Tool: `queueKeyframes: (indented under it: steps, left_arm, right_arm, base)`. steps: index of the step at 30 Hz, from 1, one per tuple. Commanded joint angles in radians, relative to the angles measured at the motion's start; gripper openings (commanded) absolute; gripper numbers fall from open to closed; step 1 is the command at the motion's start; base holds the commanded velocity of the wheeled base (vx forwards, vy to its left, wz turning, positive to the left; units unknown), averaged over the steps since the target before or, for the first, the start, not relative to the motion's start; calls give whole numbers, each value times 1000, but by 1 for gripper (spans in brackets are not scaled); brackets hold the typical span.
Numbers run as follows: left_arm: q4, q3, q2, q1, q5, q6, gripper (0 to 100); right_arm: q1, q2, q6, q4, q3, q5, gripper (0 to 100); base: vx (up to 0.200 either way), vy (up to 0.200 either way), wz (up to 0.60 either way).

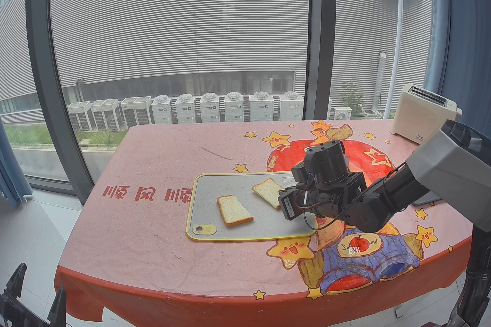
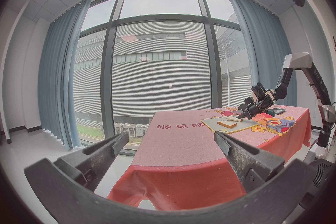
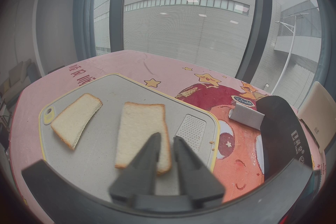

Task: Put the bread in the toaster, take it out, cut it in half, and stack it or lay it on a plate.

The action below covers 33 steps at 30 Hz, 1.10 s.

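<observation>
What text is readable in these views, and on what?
"顺风顺": red characters on the tablecloth, third partly under the cutting board.
Toaster front mark: too small to read.
Cartoon label on the tablecloth: blurred.
Black object beside the board: white print, unreadable.

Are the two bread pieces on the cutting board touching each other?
No, a strip of bare cutting board shows between the smaller bread piece and the larger bread piece.
</observation>
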Motion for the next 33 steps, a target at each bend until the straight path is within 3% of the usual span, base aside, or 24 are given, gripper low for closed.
queueKeyframes:
  steps: [1, 17, 33]
  left_arm:
    - [0, 16, -5, 0, 0, 0, 100]
    - [0, 16, -5, 0, 0, 0, 100]
    - [0, 16, -5, 1, 0, 0, 100]
  right_arm:
    - [1, 0, 0, 1, 1, -1, 0]
    - [6, -35, 3, -4, 9, -9, 0]
    - [16, -164, 9, -4, 104, -10, 0]
  base:
    - [0, 0, 0]
    - [0, 0, 0]
    - [0, 0, 0]
